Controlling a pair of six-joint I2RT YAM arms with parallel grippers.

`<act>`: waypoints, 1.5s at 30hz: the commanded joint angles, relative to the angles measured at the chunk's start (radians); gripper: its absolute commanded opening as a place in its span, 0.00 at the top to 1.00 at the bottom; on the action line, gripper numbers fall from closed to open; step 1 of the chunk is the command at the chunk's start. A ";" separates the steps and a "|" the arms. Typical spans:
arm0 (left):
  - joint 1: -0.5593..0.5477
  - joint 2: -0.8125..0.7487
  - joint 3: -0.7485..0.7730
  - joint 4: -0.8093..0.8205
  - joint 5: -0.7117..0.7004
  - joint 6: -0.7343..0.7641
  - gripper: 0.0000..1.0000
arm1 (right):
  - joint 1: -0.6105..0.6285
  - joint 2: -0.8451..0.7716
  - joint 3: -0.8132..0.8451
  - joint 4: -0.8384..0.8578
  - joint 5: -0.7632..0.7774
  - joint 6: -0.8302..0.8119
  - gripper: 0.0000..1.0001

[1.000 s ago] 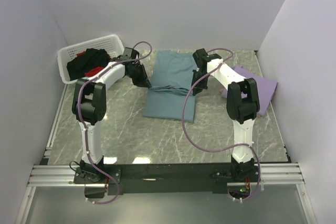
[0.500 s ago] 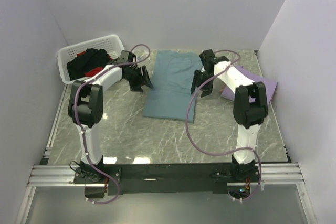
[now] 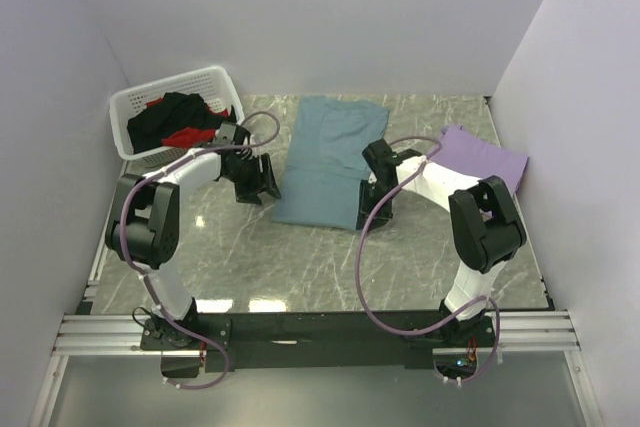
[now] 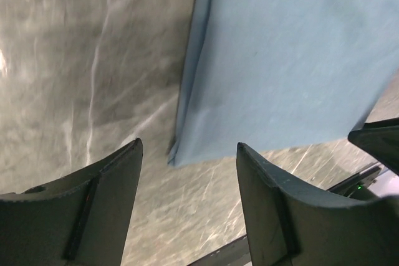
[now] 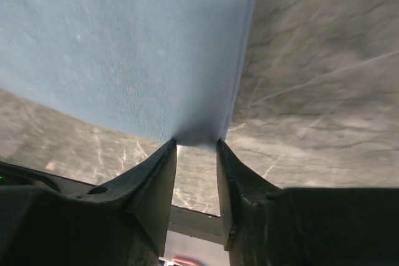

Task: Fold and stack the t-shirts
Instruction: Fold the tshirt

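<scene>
The teal-blue t-shirt [image 3: 325,162] lies flat as a long folded strip in the middle of the table. My left gripper [image 3: 263,188] is open and empty, just off the shirt's left side; in the left wrist view [image 4: 189,143] the shirt's near left corner [image 4: 177,154] lies ahead between the fingers. My right gripper [image 3: 370,215] is at the near right corner; in the right wrist view [image 5: 195,141] its jaws stand a narrow gap apart, with the corner [image 5: 196,134] at the fingertips. The lavender shirt [image 3: 485,157] lies at the right. The black [image 3: 172,115] and red [image 3: 187,136] shirts are in the basket.
The white slotted basket [image 3: 170,82] stands at the back left by the left wall. White walls close the table on the left, back and right. The arms' purple cables loop over the table. The aluminium rail [image 3: 320,327] runs along the near edge.
Both grippers have moved from the middle of the teal shirt's sides towards its near corners. The crease across its middle is gone and it lies flat.
</scene>
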 commanded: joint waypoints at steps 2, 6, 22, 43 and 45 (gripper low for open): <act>0.000 -0.078 -0.058 0.029 -0.016 0.032 0.33 | 0.027 -0.046 -0.040 0.051 0.022 0.046 0.61; 0.000 -0.111 -0.092 0.029 -0.020 0.037 0.32 | 0.028 -0.046 -0.061 0.057 0.040 0.064 0.63; 0.000 -0.134 -0.149 0.018 -0.028 0.061 0.34 | 0.033 -0.011 -0.124 0.126 0.046 0.084 0.76; -0.030 -0.036 -0.156 0.081 0.044 0.061 0.43 | 0.047 -0.019 -0.127 0.126 0.048 0.124 0.96; -0.036 -0.024 -0.152 0.082 0.041 0.058 0.44 | 0.045 -0.019 -0.126 0.123 0.049 0.124 0.97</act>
